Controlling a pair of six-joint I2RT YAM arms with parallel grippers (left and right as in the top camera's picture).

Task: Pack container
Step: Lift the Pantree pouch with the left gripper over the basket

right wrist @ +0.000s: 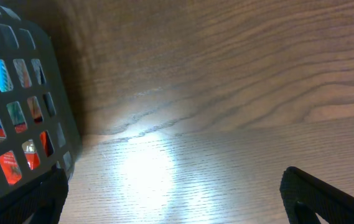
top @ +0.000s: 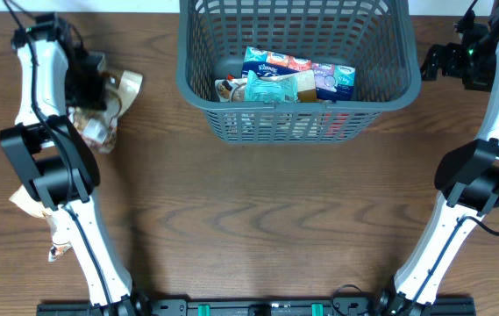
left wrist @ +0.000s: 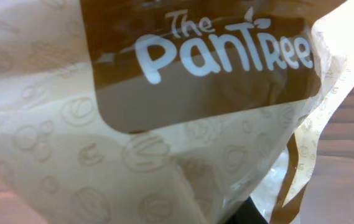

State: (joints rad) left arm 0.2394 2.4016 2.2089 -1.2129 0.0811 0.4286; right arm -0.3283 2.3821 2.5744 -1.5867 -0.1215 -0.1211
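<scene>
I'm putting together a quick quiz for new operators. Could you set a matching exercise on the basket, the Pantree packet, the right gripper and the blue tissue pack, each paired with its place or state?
Things:
1. container
2. Pantree packet
3. right gripper
4. blue tissue pack

Places or states:
A. open, over the table beside the container
B. lying inside the container
C. at the far side of the table, in the middle
D. fills the left wrist view

Pairs: 1-C, 2-D, 3-A, 4-B.
</scene>
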